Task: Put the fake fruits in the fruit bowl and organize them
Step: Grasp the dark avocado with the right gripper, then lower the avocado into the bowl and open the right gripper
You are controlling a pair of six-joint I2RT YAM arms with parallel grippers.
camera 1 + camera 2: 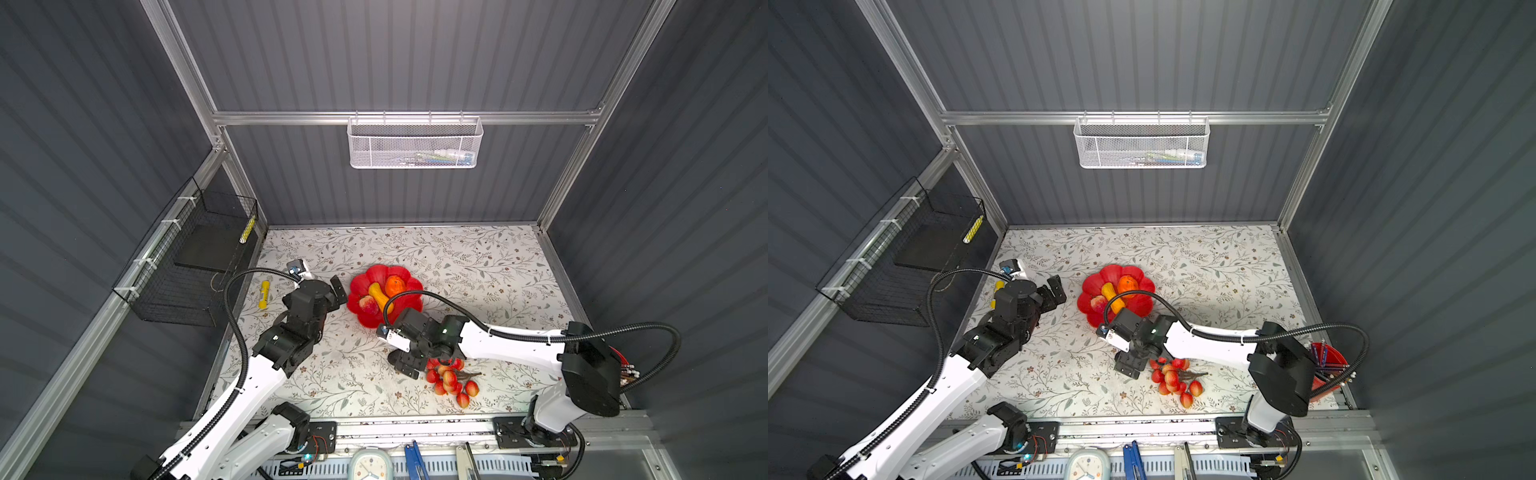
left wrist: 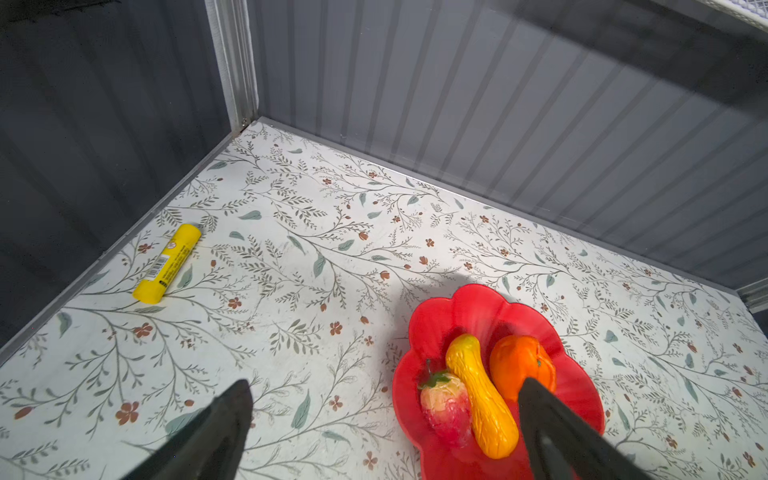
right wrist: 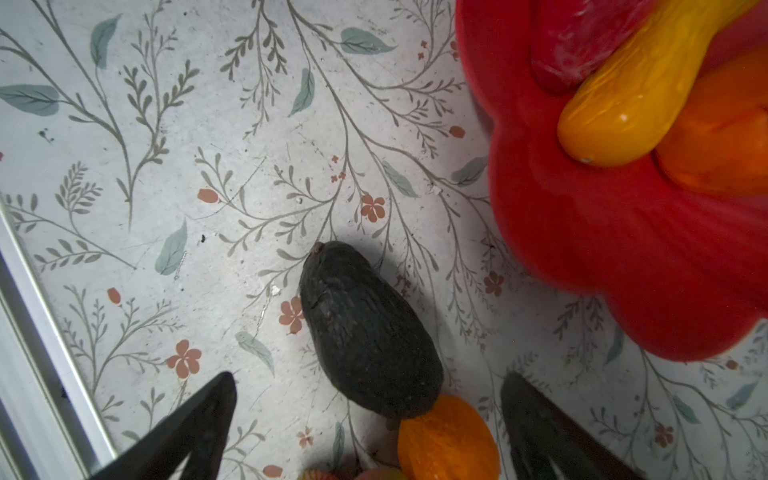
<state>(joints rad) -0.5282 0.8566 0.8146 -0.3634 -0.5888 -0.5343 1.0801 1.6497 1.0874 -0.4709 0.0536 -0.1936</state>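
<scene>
The red scalloped fruit bowl [image 1: 376,272] [image 1: 1111,272] sits mid-table. In it lie an orange [image 2: 515,361], a yellow squash [image 2: 482,395] and a strawberry [image 2: 444,405]. My left gripper [image 1: 338,296] [image 2: 386,385] hangs open just left of the bowl, holding nothing. My right gripper [image 1: 405,365] [image 3: 370,378] is open above the table in front of the bowl [image 3: 602,249]. A dark avocado [image 3: 365,332] and a second orange [image 3: 449,440] lie between its fingers, the orange hidden under it in both top views, the avocado's end showing in the top left view. The red berry bunch [image 1: 451,380] [image 1: 1175,380] lies beside it.
A yellow marker-like stick [image 1: 264,294] [image 2: 168,264] lies near the left wall. A black wire basket [image 1: 187,266] hangs on the left wall and a white mesh basket [image 1: 415,143] on the back wall. A red cup of pens [image 1: 1327,365] stands at the right.
</scene>
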